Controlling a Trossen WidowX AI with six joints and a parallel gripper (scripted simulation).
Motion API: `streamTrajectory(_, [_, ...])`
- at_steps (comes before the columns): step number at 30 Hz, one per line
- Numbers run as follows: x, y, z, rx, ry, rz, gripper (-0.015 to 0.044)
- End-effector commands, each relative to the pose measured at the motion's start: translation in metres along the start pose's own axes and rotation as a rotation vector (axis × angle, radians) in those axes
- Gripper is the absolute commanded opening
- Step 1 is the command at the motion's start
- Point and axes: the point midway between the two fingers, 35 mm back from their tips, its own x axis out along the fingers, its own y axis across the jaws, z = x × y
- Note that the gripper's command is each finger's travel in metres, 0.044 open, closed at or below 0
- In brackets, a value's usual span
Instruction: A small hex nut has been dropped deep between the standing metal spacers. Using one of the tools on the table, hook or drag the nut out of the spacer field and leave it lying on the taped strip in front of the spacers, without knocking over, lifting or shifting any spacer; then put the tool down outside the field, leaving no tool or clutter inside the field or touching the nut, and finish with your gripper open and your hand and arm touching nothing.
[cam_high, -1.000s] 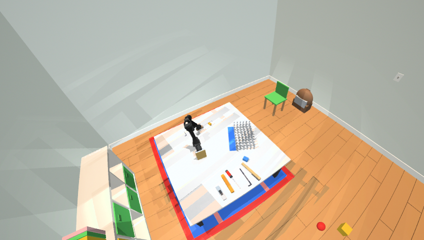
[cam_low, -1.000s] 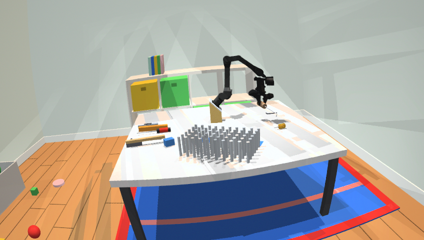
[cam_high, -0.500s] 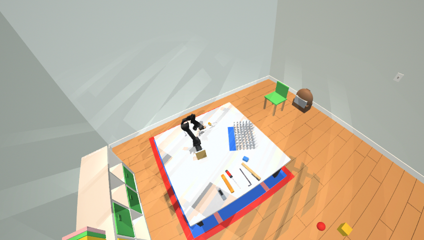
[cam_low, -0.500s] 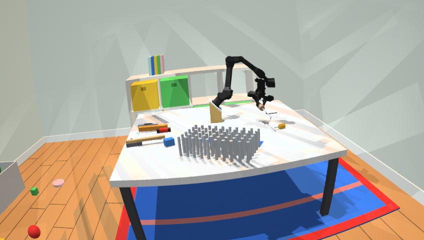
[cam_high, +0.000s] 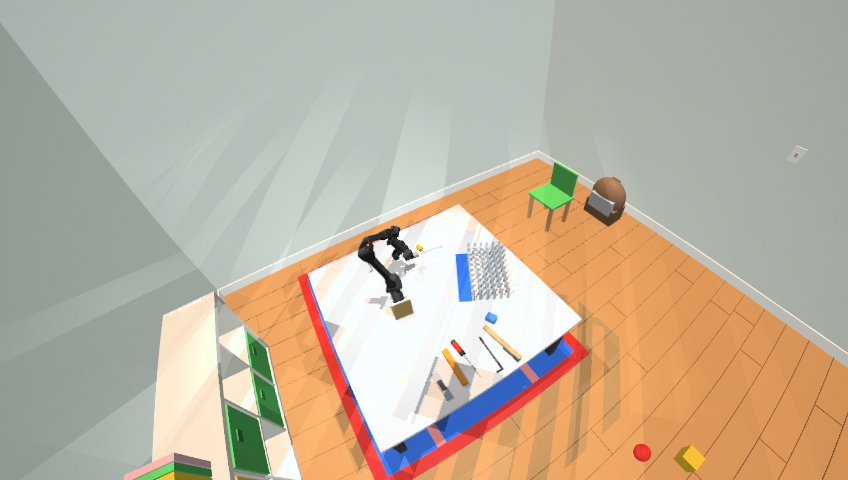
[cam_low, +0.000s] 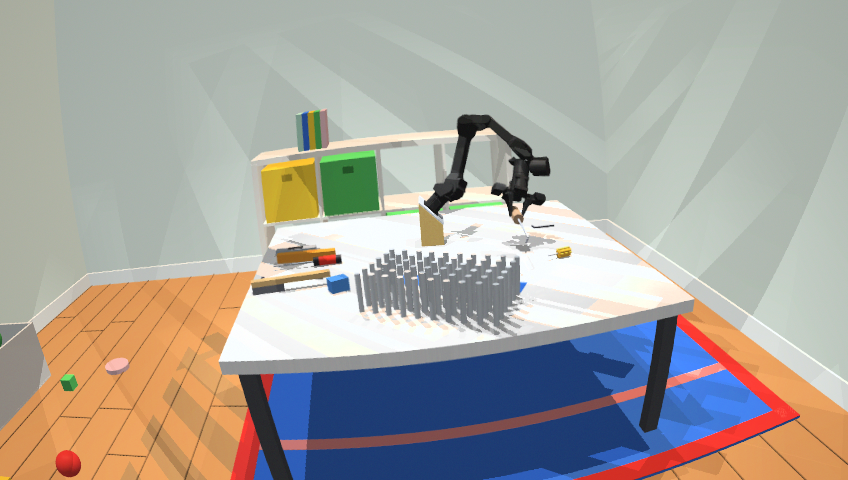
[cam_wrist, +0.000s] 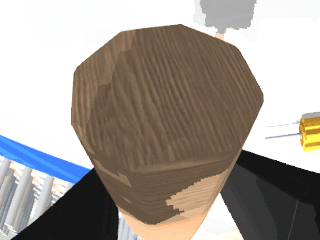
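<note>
My gripper (cam_high: 414, 255) (cam_low: 516, 211) is shut on the wooden handle of a thin metal tool (cam_high: 416, 254) (cam_low: 517, 217) (cam_wrist: 167, 100). It holds the tool above the table, left of the strip in the top view. The thin shaft points down at a slant in the exterior view; its tip is too fine to place exactly. The grey spacers (cam_high: 490, 270) (cam_low: 496, 304) (cam_wrist: 19, 192) stand in rows, apart from gripper and tool. The blue taped strip (cam_high: 463, 279) (cam_low: 523, 287) (cam_wrist: 45, 162) lies along their front side. The hex nut cannot be made out.
A yellow-handled tool (cam_high: 419, 246) (cam_low: 563, 252) (cam_wrist: 311, 133) lies near the gripper. A small dark bent piece (cam_low: 542, 226) lies behind it. A blue block (cam_high: 490, 317) (cam_low: 338, 283), a red-handled screwdriver (cam_high: 457, 347) (cam_low: 327, 259), an orange tool (cam_high: 455, 367) and a black hooked rod (cam_high: 490, 355) lie beyond the spacers' other end.
</note>
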Motion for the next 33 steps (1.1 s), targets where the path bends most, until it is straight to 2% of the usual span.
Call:
streamTrajectory(1, [0.003,0.006,-0.011,0.038,0.000,0.008,0.0000])
streamTrajectory(33, [0.023,0.080,-0.081,0.381,-0.017,0.032,0.0000])
